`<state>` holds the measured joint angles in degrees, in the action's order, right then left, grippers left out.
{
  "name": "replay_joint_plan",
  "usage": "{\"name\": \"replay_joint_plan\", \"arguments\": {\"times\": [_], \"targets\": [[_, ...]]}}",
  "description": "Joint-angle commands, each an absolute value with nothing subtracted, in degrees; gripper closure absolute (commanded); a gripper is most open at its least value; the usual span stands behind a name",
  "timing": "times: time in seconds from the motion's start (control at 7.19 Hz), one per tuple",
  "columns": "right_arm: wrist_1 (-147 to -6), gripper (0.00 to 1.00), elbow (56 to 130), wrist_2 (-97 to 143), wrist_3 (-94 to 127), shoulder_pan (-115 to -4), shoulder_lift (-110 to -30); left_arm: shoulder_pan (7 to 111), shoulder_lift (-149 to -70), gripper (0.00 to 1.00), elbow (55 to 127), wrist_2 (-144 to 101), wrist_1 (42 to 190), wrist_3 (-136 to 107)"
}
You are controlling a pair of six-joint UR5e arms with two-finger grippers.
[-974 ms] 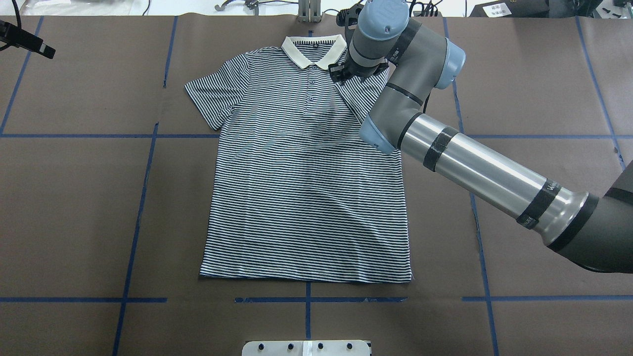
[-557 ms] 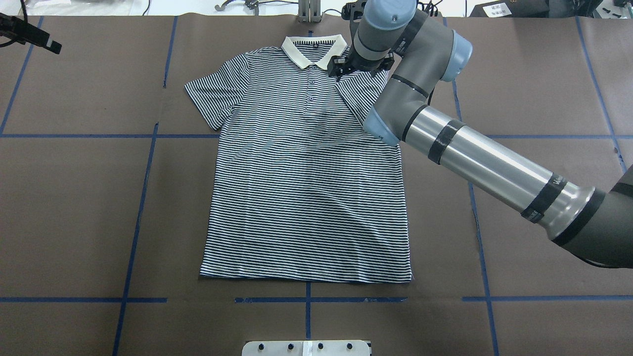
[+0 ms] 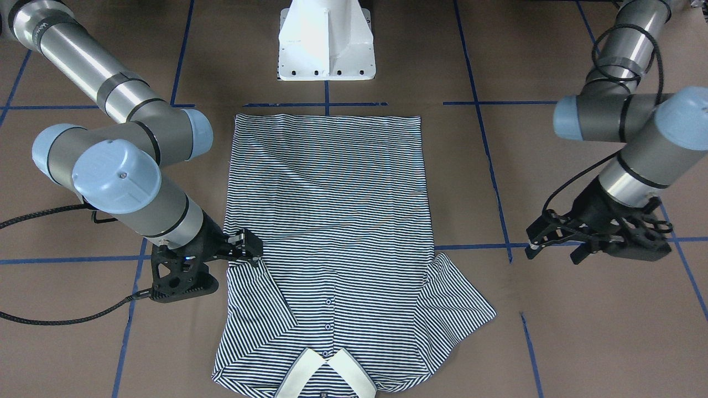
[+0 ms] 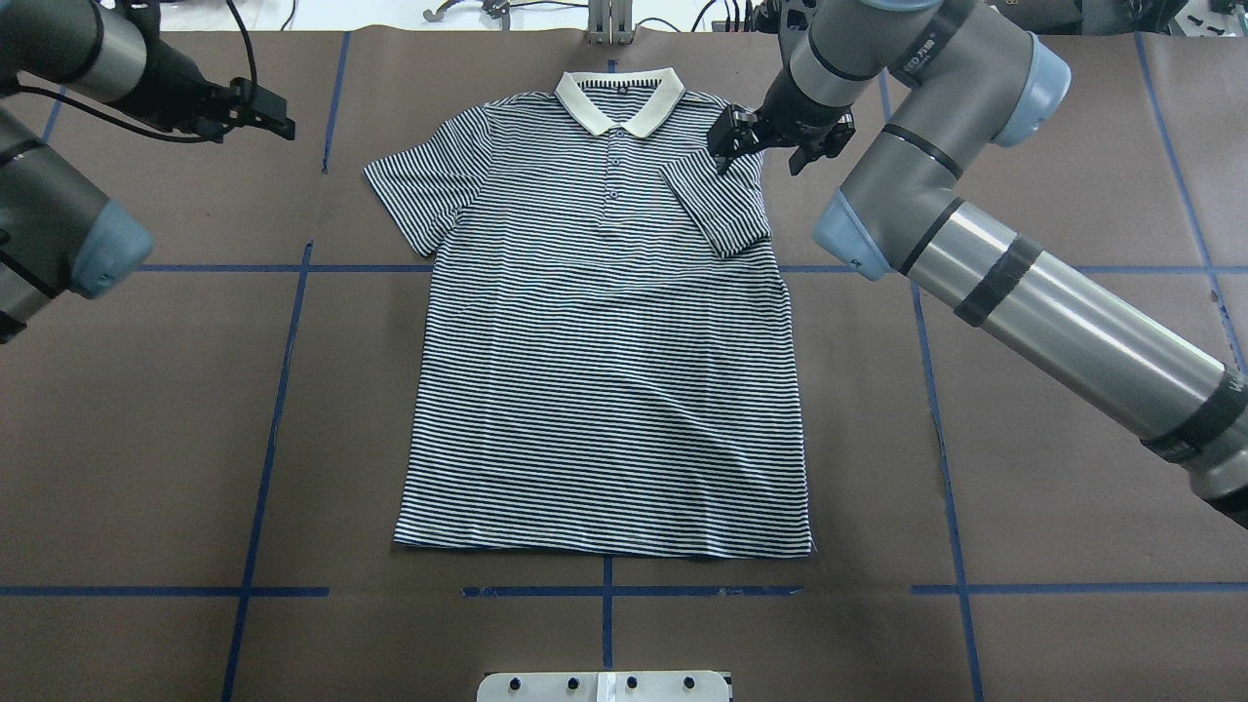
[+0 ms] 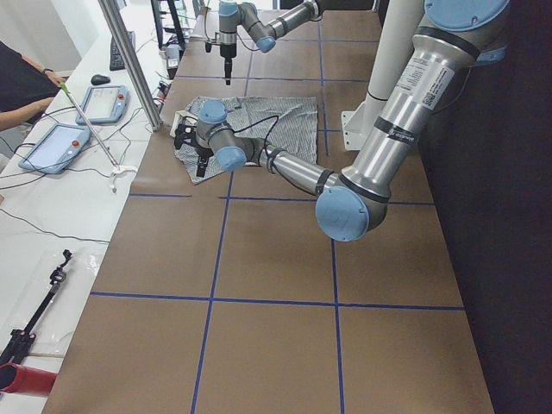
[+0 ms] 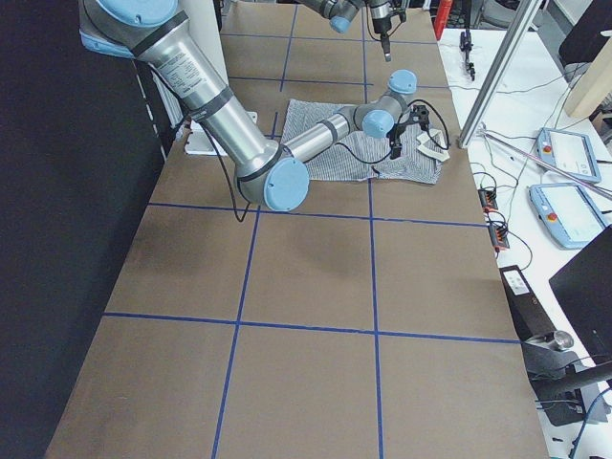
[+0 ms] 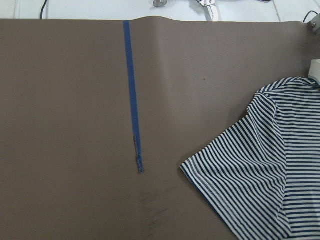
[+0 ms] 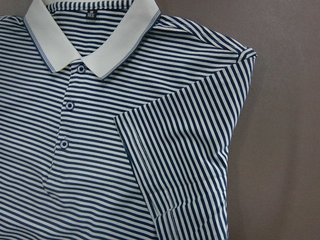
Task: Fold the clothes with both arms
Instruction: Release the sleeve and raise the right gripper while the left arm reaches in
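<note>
Right gripper (image 4: 762,156): jaws spread wide, empty, over the shirt (image 4: 604,390) shoulder. Left gripper (image 3: 553,253): jaws spread, empty, above the surface (image 3: 581,331).

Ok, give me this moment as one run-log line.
polo shirt flat | right-side sleeve folded inward | left-side sleeve spread | right gripper open by shoulder | left gripper open, off shirt

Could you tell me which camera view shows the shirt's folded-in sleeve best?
Right wrist-mounted: the folded sleeve shows up large, hem stitching clear. Overhead and front-facing views show it small; side views barely; left wrist shows only the other sleeve.
</note>
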<state>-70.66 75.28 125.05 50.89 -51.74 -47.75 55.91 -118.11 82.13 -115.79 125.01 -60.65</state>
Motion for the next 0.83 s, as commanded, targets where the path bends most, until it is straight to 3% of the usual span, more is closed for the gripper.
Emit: {"name": "replay_joint_plan", "arguments": {"times": [0.0, 0.7], "targets": [[-70.4, 0.0, 76.63, 124.98, 51.15, -52.21, -50.7, 51.77, -122.41, 0.0, 77.2, -108.56, 125.42, -68.1], [-80.85, 0.0, 77.52, 130.69, 39.64, -56.51, -48.61, 45.97, -130.25, 0.0, 61.28, -93.69, 127.69, -71.46]]}}
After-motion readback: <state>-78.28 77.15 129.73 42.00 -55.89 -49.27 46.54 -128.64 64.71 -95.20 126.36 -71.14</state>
